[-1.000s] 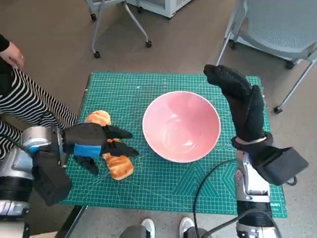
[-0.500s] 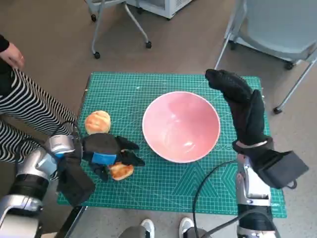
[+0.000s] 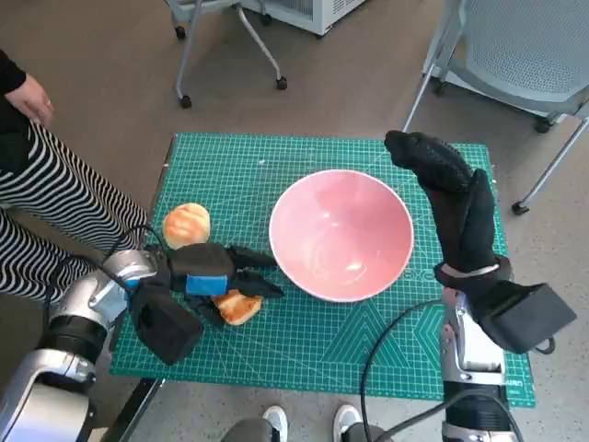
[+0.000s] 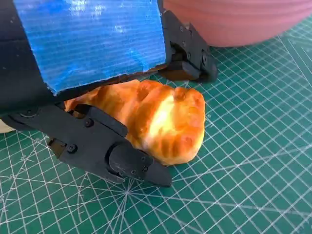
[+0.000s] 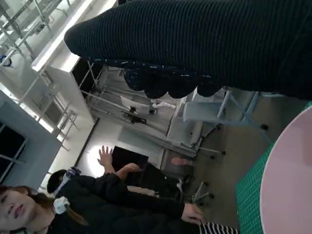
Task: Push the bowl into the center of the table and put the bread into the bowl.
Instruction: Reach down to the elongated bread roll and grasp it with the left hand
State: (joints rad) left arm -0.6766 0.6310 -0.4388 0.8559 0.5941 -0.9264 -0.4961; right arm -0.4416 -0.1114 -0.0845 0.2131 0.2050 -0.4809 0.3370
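Note:
The pink bowl stands on the green cutting mat, right of its middle; its wall also shows in the left wrist view. A golden, ridged bread piece lies on the mat left of the bowl. My left hand rests over it, fingers apart and pointing at the bowl. In the left wrist view the bread sits under the palm, one finger against its side, another finger beyond it. My gloved right hand stands upright by the bowl's right rim and holds nothing.
A round bun lies on the mat behind my left hand. A person in striped trousers sits at the left edge. Chair legs and a mesh chair stand beyond the table. A black cable crosses the mat's near right.
My left hand has dropped lower over the bread, which shifted slightly with it. The right hand and bowl stayed put; the picture shifted a little.

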